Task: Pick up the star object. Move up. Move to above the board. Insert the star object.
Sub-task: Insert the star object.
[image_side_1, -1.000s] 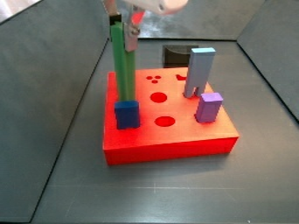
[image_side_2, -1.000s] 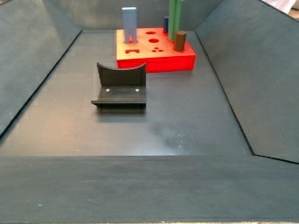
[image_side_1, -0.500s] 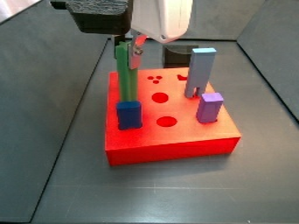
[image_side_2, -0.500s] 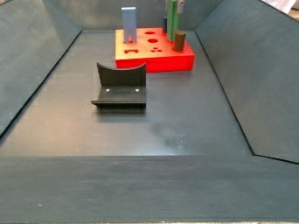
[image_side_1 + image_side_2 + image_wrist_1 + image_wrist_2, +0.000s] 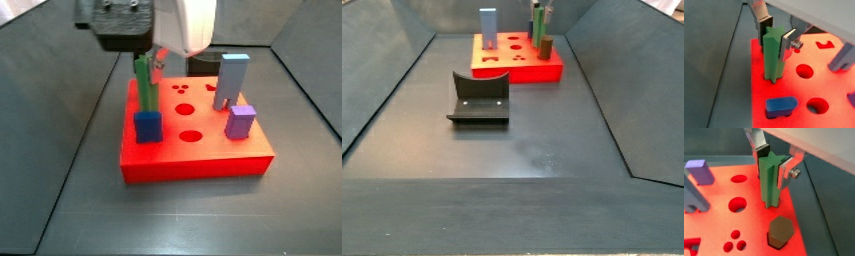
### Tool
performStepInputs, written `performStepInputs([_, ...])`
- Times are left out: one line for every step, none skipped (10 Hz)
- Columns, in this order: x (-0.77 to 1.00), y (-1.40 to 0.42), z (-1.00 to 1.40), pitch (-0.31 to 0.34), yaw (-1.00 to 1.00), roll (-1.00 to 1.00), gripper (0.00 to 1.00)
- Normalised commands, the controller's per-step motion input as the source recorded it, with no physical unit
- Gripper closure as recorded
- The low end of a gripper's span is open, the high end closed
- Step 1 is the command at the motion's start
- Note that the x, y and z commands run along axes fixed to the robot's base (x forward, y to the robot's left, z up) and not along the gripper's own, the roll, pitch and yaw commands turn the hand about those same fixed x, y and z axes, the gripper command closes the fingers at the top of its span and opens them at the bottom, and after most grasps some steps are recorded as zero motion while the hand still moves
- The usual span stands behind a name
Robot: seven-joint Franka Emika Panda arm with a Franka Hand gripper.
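Note:
The star object [image 5: 774, 55] is a tall green ridged rod. It stands upright with its lower end in a hole near one edge of the red board [image 5: 836, 86]. My gripper [image 5: 775, 34] is shut on its top, with one silver finger on each side. Both wrist views show this grip, and the rod [image 5: 769, 183] and gripper [image 5: 774, 162] appear the same way in each. In a side view the gripper [image 5: 150, 62] hangs over the board's [image 5: 201, 160] far left part with the rod [image 5: 143, 85] below it. In a side view the rod [image 5: 537, 22] stands at the board's [image 5: 529, 70] right.
On the board stand a blue block [image 5: 144, 127], a purple block [image 5: 239, 122], a tall grey-blue block [image 5: 229, 82] and a brown hexagonal prism [image 5: 779, 232]. Open holes [image 5: 804, 71] lie beside the rod. The fixture [image 5: 478, 97] stands on the floor in front of the board.
The gripper has come down with the green rod, and the rod's top now sits lower over the board than before.

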Motion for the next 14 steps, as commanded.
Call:
performStepInputs([0.00, 0.05, -0.51, -0.146, 0.00, 0.00, 1.00])
performStepInputs([0.00, 0.00, -0.03, 0.000, 0.00, 0.00, 1.00])
performStepInputs([0.00, -0.07, -1.00, -0.067, 0.00, 0.03, 1.00])
performStepInputs([0.03, -0.02, -1.00, 0.000, 0.03, 0.00, 1.00])
performStepInputs([0.04, -0.01, -1.00, -0.004, 0.04, 0.00, 1.00])
performStepInputs([0.00, 0.00, -0.50, -0.101, 0.03, 0.02, 1.00])
performStepInputs([0.07, 0.01, -0.45, -0.057, 0.26, 0.00, 1.00])
performStepInputs([-0.10, -0.09, -0.97, 0.000, 0.25, -0.05, 1.00])
performStepInputs([-0.43, -0.07, -1.00, 0.000, 0.13, -0.04, 1.00])
performStepInputs([-0.57, -0.09, -1.00, 0.004, 0.10, -0.02, 1.00])
performStepInputs([-0.55, -0.11, -1.00, 0.000, 0.08, -0.02, 1.00])
performStepInputs([-0.07, 0.00, -0.22, -0.289, 0.00, -0.18, 1.00])
performStepInputs([-0.03, 0.00, 0.00, 0.004, 0.00, 0.01, 1.00])
performStepInputs([-0.10, 0.00, -0.02, 0.027, -0.04, 0.06, 1.00])
